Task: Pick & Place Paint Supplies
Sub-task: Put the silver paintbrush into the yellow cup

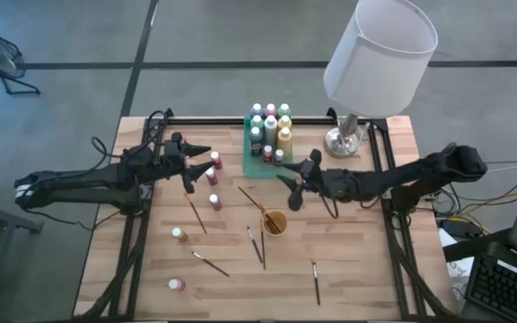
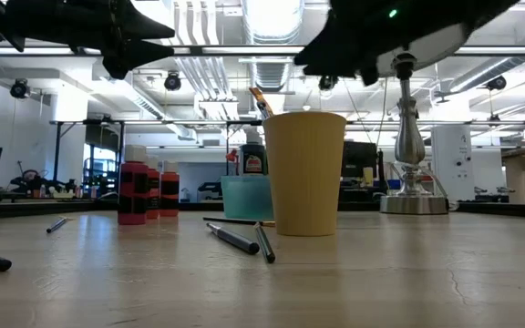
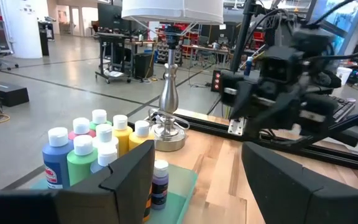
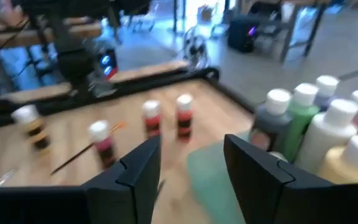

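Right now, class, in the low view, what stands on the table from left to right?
Red paint bottles → teal tray holding a dark bottle → yellow cup → silver lamp base.

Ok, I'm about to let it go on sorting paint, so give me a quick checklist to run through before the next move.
1. Right gripper empty: ok, nothing between its fingers in the right wrist view.
2. Left gripper open and empty: ok, hovering beside the loose red bottles.
3. Green tray has free room: ok, bare floor at its front edge.
4. Bottles in the tray upright: ok.
5. Orange cup standing: ok, with a brush in it.
6. Loose brushes clear of both arms: ok, lying flat on the table.
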Robot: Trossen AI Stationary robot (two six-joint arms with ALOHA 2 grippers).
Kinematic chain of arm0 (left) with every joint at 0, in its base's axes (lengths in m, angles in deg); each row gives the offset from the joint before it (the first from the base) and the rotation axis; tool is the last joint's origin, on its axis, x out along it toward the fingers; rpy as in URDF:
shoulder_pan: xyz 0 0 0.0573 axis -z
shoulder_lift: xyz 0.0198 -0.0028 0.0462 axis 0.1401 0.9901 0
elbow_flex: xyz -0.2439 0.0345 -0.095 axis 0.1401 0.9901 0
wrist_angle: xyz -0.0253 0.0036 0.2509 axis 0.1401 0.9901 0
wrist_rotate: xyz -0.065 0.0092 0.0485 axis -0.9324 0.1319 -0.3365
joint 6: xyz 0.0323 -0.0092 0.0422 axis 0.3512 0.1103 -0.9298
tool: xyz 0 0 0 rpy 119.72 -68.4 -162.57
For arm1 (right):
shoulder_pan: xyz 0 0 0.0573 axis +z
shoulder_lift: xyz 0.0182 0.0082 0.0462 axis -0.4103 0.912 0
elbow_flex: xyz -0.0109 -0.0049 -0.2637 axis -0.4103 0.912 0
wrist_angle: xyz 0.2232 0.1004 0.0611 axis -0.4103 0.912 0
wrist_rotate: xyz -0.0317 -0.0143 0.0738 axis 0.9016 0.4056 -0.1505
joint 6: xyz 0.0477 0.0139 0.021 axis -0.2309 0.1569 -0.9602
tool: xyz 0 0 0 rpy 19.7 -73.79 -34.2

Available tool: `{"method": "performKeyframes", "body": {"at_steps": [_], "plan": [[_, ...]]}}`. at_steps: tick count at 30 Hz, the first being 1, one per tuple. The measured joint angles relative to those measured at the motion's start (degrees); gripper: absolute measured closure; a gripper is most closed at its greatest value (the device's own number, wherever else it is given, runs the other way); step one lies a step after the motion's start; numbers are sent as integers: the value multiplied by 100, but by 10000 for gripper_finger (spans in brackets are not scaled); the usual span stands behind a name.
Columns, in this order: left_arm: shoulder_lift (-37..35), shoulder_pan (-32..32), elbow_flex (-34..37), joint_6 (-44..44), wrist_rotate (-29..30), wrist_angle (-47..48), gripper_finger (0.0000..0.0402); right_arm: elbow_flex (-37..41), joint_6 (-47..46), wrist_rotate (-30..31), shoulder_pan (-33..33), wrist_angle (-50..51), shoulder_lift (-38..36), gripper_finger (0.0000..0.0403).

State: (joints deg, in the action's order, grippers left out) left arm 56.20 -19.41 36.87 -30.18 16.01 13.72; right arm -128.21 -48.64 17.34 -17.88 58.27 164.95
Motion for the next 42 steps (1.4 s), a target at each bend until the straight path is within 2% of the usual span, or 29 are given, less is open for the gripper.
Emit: {"method": "performKeyframes", "body": {"at_steps": [5, 9, 13, 20, 28, 34, 42], "plan": [[0, -3, 0, 0, 0, 19, 154, -434, -725, 72, 790, 1820, -487, 254], [1, -4, 0, 0, 0, 25, 154, -802, -1260, 422, 1583, 2865, -546, 268], [2, -4, 0, 0, 0, 28, 154, -1224, -2117, 785, 2331, 3882, -406, 283], [2, -4, 0, 2, 0, 31, 154, -2111, -4051, 933, 3229, 5655, 191, 307], [2, -4, 0, 4, 0, 210, 154, -3394, -6515, 768, 3849, 7867, 1315, 320], [2, -4, 0, 4, 0, 399, 154, -4102, -7452, 706, 4005, 8347, 2092, 303], [0, -4, 0, 3, 0, 496, 154, -4371, -9234, 2, 4001, 8880, 2764, 268]]}}
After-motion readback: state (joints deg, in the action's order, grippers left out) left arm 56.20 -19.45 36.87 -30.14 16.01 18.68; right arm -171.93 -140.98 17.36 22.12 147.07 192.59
